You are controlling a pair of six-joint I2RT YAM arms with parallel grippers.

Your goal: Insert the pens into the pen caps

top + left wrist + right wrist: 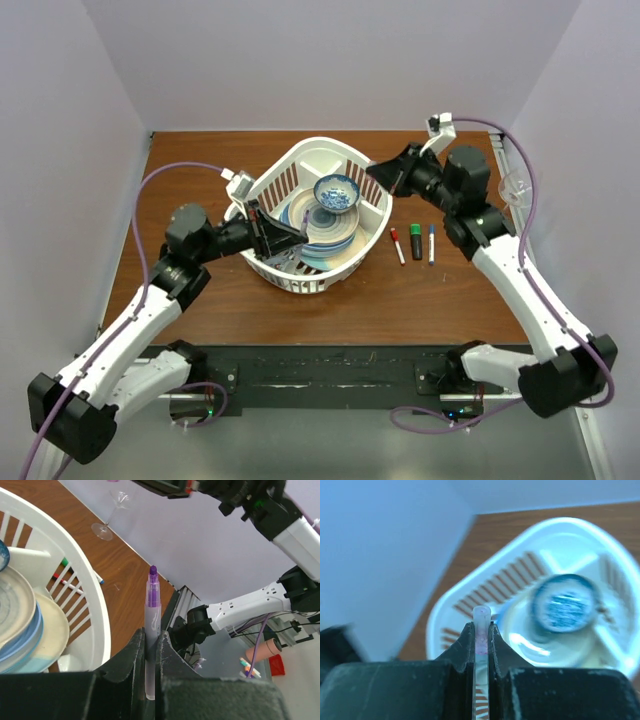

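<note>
The left tool (150,652) pinches a purple pen (151,625) low on its barrel, over the middle of the basket. The right tool (481,637) squeezes a clear cap (481,616) by the basket's right edge. Both things look light, stiff and slippery, so holding them near the middle works best.

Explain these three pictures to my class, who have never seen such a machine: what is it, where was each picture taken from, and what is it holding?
Two robot arms are mounted on a dark metal frame at the front edge of a brown table. One picture looks down from above; the other two come from cameras on each wrist. A white basket of dishes sits mid-table, three capped pens beside it, a wine glass farther off. The left claw is shut on a purple pen, tip up. The right claw is shut on a clear cap.
</note>
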